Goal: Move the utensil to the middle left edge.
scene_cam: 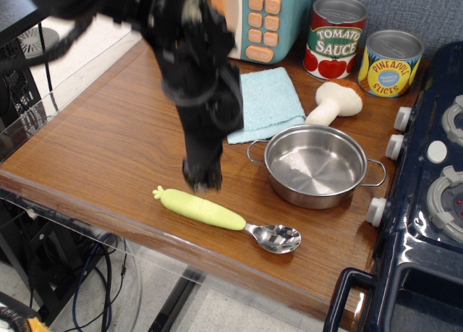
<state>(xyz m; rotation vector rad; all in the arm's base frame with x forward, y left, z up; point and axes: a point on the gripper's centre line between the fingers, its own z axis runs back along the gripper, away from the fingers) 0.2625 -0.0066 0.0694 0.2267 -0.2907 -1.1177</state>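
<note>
While the gripper (203, 179) hangs blurry — too fuzzy to tell if it is open — the spoon (226, 218) lies flat just below it on the worktop (108, 140), with the pot (316, 166) off to its right.

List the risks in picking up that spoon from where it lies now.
The spoon lies close to the table's front edge, so a nudge from the gripper may knock it off. The rounded carrot handle may roll or slip in the grip. The gripper is blurred; whether it is open is unclear, so a shut one would only push the spoon.
</note>
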